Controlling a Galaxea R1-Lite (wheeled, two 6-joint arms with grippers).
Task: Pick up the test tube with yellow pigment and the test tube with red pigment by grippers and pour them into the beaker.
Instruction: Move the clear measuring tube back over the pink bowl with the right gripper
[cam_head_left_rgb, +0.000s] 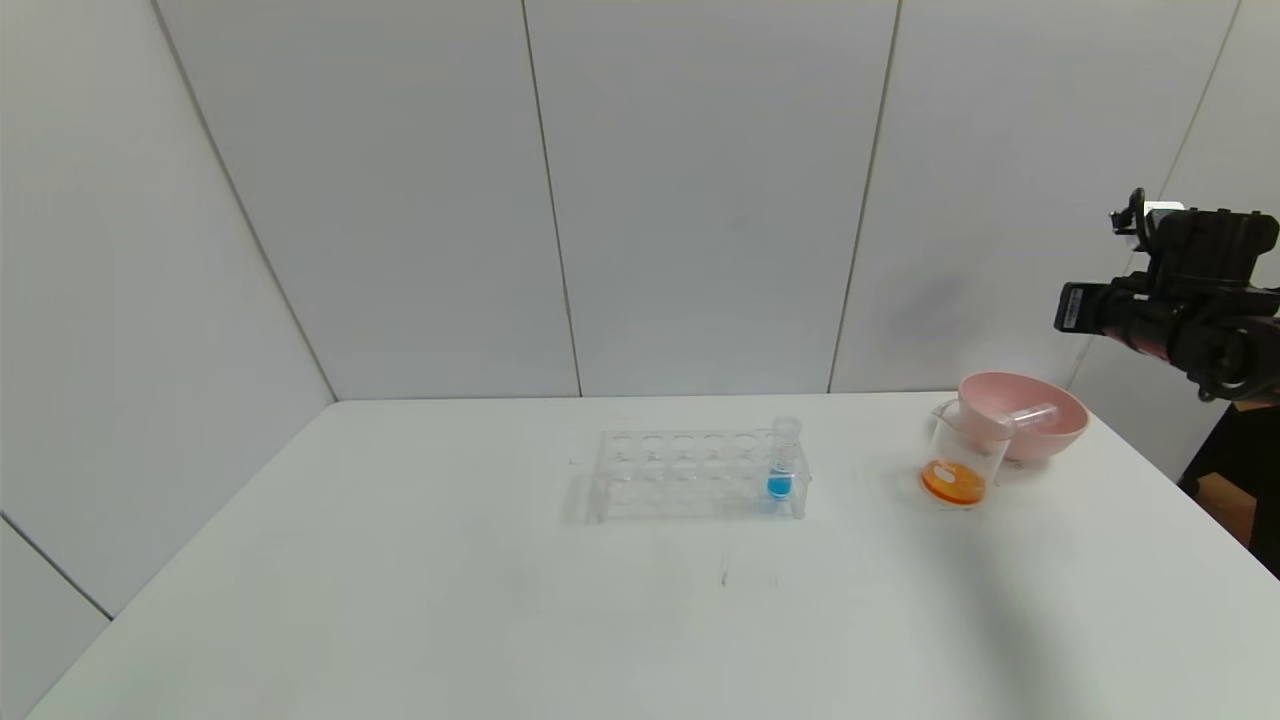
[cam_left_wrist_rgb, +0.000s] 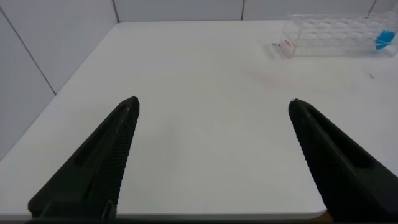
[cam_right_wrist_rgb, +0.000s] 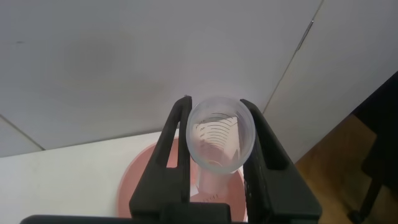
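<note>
Head view: I am holding the right arm (cam_head_left_rgb: 1180, 290) raised at the far right edge of the white table (cam_head_left_rgb: 500, 600), above and beyond the pink bowl (cam_head_left_rgb: 1050, 432). The beaker (cam_head_left_rgb: 957, 462) is standing just beside that bowl, on its near left side, with orange liquid lying in its bottom. One spent tube (cam_head_left_rgb: 1030, 417) is lying across the bowl. At mid-table the clear rack (cam_head_left_rgb: 690, 470) is carrying only the blue-liquid tube (cam_head_left_rgb: 783, 462). The left arm is not showing here.

Left wrist view: the left gripper (cam_left_wrist_rgb: 214, 104) is hanging idle over bare table with its fingers spread wide, the rack well off ahead.

Right wrist view: the right gripper (cam_right_wrist_rgb: 214, 106) is squeezing a clear test tube (cam_right_wrist_rgb: 219, 140) between its two fingers, open mouth toward the camera. The tube is looking empty, so I cannot tell whether it carried the yellow or the red pigment. The pink bowl is showing directly beyond it.

My reading: pouring is done and I am discarding this second tube. To do it well, I am aiming to lower the tube closer to the bowl's middle before letting go, keeping clear of the beaker's rim so nothing tips.
</note>
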